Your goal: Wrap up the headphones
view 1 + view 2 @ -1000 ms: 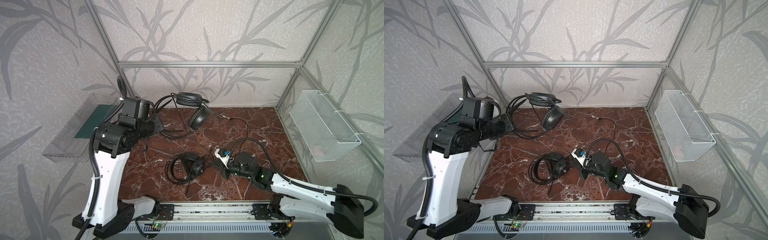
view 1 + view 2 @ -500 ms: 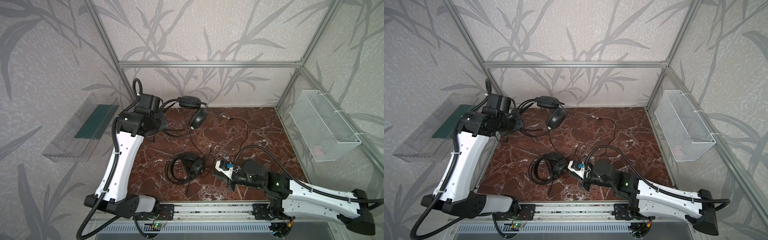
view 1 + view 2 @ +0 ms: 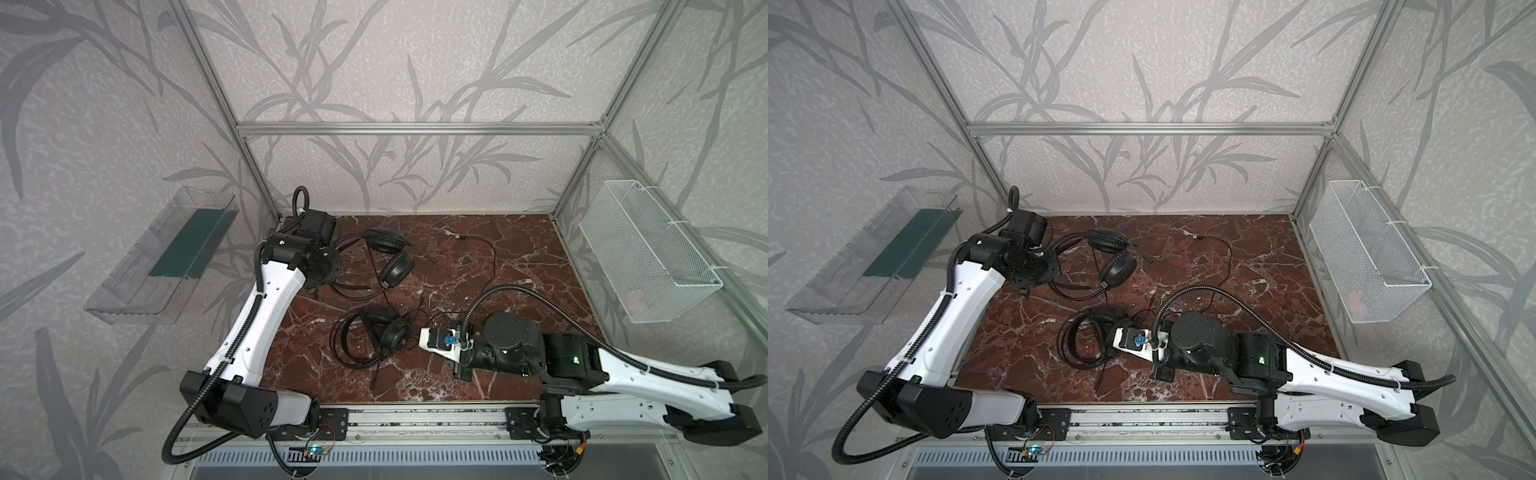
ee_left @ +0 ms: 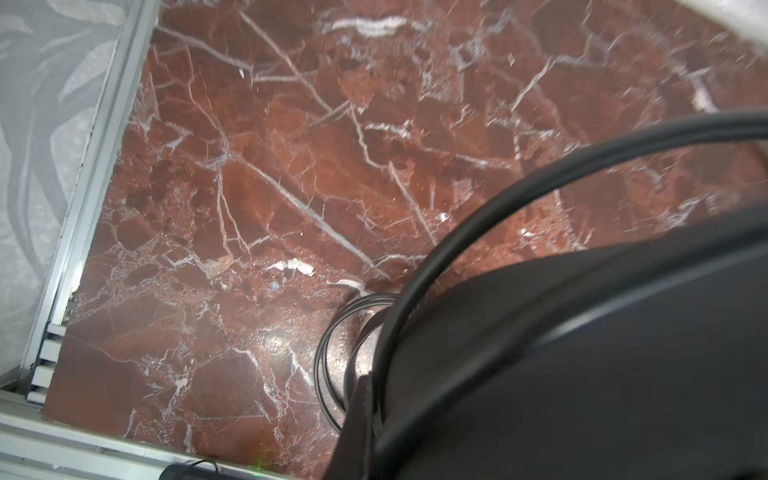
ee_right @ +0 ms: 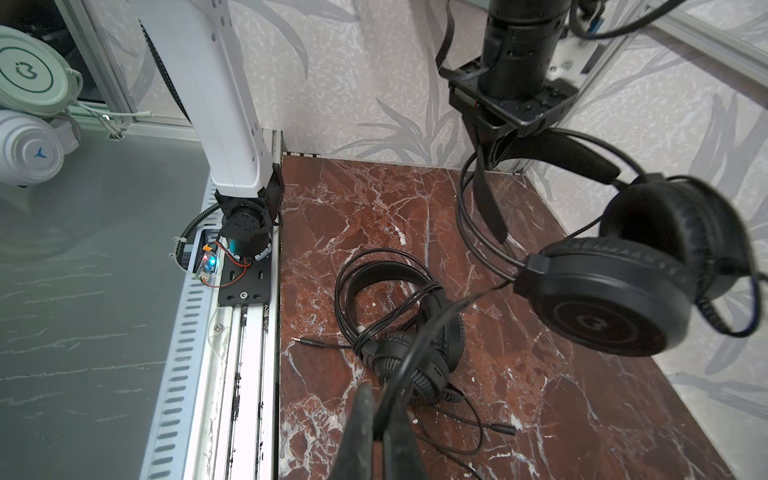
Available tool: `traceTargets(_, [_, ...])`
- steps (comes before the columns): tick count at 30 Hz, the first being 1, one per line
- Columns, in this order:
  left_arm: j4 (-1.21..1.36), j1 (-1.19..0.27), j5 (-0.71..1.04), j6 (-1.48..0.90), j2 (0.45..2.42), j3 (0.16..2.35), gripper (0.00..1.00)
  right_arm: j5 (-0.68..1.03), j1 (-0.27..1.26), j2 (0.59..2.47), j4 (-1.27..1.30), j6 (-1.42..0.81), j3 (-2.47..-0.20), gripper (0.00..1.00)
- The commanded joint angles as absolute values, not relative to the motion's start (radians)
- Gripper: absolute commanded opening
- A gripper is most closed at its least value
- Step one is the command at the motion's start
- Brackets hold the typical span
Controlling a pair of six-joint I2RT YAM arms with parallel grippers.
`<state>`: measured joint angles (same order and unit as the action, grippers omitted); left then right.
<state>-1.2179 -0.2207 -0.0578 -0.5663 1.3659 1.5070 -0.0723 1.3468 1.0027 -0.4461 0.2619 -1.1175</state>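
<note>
Right wrist view: the right gripper (image 5: 380, 399) has its two fingers pressed together on a thin black cable (image 5: 424, 332), which climbs to the hanging headset (image 5: 606, 307). That headset dangles clear of the marble tabletop (image 5: 540, 395). Its headband (image 5: 582, 162) is clamped in the closed left gripper (image 5: 498, 143). Directly under the pinched cable is the lying headset (image 5: 415, 361), with its own lead looped around it and its jack plug (image 5: 301, 340) pointing outward. The likely trouble is that winding here could hook that second lead and knot the two together, or drag the lying headset along.

Top views: in both, the hanging headset (image 3: 397, 268) is at the far left beside the left gripper, and the lying headset (image 3: 384, 332) is just beside the right gripper. A loose tail of thin cable trails to a trailing plug (image 3: 458, 237) near the far edge. That tail could catch or whip about as loops are taken. If the arms pull apart, the thin cable may slip from the pinch or strain where it joins the earcup.

Left wrist view: the dark headband (image 4: 582, 374) fills one corner, very close to the lens, and one dark finger of the jaws shows beside it at the bottom. Because it is held at only one spot, the headset may swing or twist.
</note>
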Motion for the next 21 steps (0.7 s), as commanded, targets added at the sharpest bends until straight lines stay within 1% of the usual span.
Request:
traceTargets(1, [-1.145, -0.218, -0.067, -0.546, 1.319, 1.471, 0.00, -0.100, 1.359, 1.008, -0.539, 0.353, -1.183, 0.00])
traceTargets(7, [-1.134, -0.237, -0.081, -0.511, 1.300, 1.359, 0.00, -0.124, 1.361, 1.055, -0.577, 0.437, -1.273, 0.00])
traceTargets(12, [-1.122, -0.272, -0.100, -0.502, 1.291, 1.293, 0.00, -0.156, 1.361, 1.129, -0.587, 0.479, -1.354, 0.00])
traceTargets(16, [-1.118, -0.297, -0.106, -0.503, 1.285, 1.269, 0.00, -0.258, 1.361, 1.192, -0.562, 0.515, -1.399, 0.00])
traceTargets(21, [-1.116, -0.307, -0.113, -0.501, 1.275, 1.260, 0.00, -0.406, 1.365, 1.251, -0.479, 0.582, -1.399, 0.00])
